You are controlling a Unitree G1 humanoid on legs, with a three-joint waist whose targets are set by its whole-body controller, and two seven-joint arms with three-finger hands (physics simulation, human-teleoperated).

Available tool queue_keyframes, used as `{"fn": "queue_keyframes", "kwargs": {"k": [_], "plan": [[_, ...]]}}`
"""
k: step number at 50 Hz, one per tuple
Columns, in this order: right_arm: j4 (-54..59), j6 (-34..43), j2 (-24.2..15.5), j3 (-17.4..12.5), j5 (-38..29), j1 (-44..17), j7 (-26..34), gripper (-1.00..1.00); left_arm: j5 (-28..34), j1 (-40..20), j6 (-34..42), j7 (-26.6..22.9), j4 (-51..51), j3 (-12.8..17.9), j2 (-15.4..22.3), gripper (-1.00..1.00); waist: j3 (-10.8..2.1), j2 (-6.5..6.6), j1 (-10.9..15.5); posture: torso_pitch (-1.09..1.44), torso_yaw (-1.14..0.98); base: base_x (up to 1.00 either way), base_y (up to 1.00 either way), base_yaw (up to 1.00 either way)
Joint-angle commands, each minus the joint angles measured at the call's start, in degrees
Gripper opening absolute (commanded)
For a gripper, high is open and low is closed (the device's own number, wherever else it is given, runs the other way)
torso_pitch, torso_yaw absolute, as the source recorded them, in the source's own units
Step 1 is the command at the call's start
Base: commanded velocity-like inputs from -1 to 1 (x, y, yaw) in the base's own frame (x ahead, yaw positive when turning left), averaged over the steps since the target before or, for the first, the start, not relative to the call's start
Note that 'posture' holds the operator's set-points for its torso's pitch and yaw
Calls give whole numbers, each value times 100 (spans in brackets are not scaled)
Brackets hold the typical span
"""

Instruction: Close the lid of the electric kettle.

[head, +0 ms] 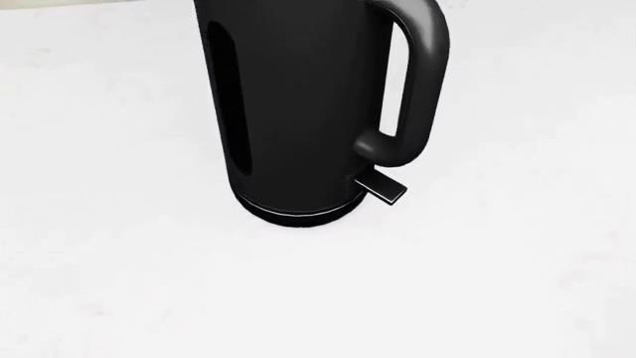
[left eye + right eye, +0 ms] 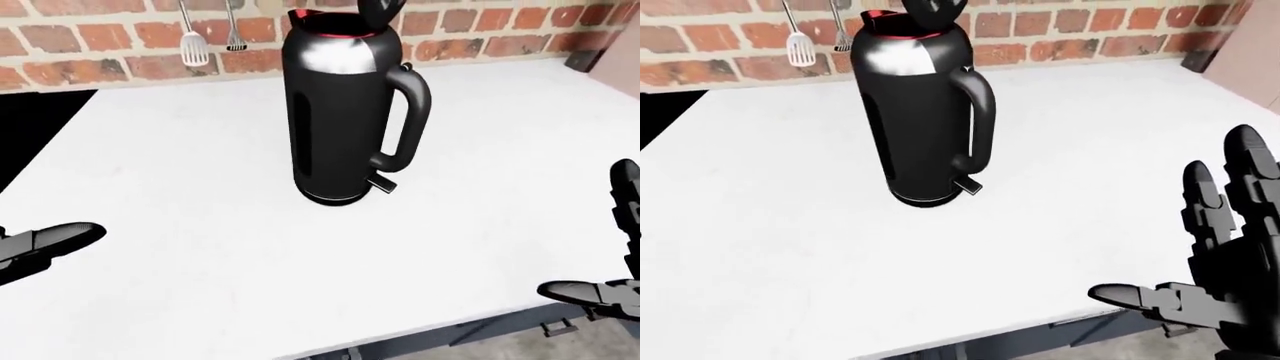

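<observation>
A black electric kettle (image 2: 340, 120) stands upright on the white counter (image 2: 200, 225), handle to the right, with a red rim at the top. Its lid (image 2: 378, 11) is tipped up and open at the top edge of the left-eye view. My left hand (image 2: 50, 244) shows only as fingers at the left edge of the left-eye view, low and far from the kettle. My right hand (image 2: 1215, 247) is open with fingers spread at the lower right of the right-eye view, empty and apart from the kettle. The head view shows only the kettle's body (image 1: 298, 112).
A red brick wall (image 2: 90, 37) runs along the top, with a spatula (image 2: 193, 41) and another utensil (image 2: 235, 34) hanging on it. A black surface (image 2: 30, 127) lies at the counter's left. The counter's near edge (image 2: 450, 330) runs along the bottom.
</observation>
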Motion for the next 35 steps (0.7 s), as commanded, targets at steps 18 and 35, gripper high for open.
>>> {"fn": "queue_keyframes", "kwargs": {"k": [18, 35], "plan": [[-125, -131, -77, -106, 1, -83, -34, 100, 765, -103, -159, -544, -262, -146, -93, 100, -19, -3, 74, 0, 0, 0, 0, 0], [-125, -48, 169, -100, -298, -222, 260, 100, 891, -173, -47, -633, -267, -109, -161, 100, -547, -33, 120, -17, 0, 0, 0, 0]]}}
